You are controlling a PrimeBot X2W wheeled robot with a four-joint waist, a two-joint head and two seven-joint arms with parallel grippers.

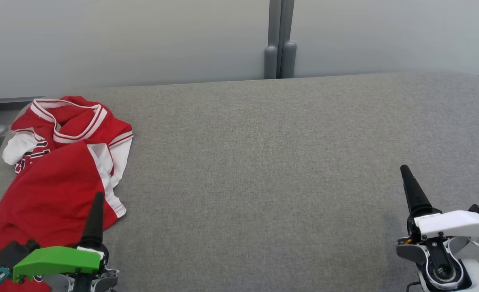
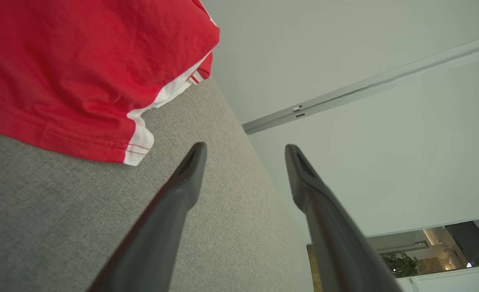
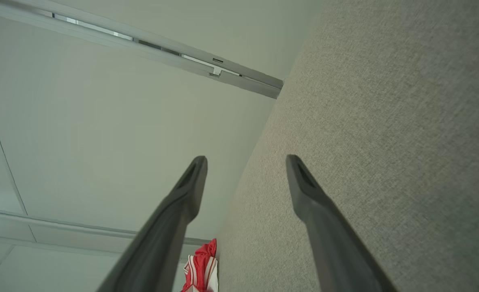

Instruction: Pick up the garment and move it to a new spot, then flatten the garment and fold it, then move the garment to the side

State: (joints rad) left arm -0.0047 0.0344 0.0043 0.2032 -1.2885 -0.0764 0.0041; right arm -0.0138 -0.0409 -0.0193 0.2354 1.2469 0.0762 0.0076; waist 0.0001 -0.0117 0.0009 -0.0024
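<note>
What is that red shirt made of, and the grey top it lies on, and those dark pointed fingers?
Red shirt: soft matte jersey knit, probably cotton or polyester; it crumples in folds and shows stitched hems. Grey top: woven upholstery-like fabric, matte, with a fine speckled weave. Dark fingers: smooth, faintly glossy, likely hard plastic or rubber, unclear which.

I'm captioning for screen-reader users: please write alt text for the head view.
A crumpled red and white jersey lies at the left end of a grey fabric table. The left end effector is by its near edge; the right end effector is at lower right.
</note>
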